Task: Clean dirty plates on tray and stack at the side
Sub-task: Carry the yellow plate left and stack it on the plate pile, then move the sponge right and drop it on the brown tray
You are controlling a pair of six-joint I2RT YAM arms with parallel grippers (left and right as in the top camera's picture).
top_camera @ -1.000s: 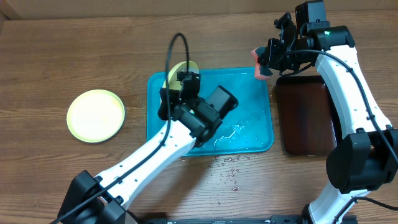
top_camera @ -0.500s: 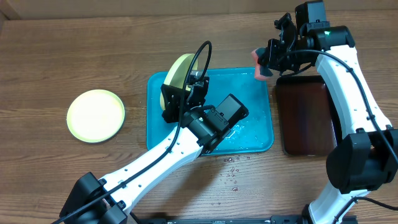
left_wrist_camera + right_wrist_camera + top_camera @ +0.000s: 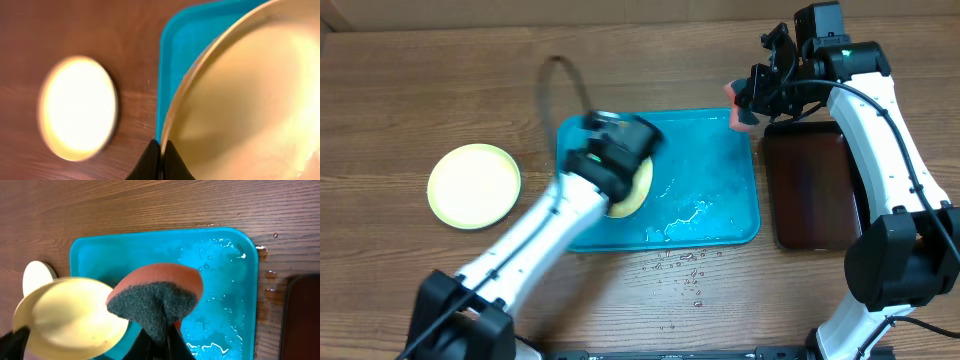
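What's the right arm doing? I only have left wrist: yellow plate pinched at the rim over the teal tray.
Observer: The right gripper is shut on a sponge, orange with a dark green scrub face.
Operator: Where?
Observer: Over the teal tray, at its far right corner, beside a dark brown tray.
Operator: Plates left on the tray?
Observer: None showing. Around your yellow plate there's only water, pooled on the tray's right half.
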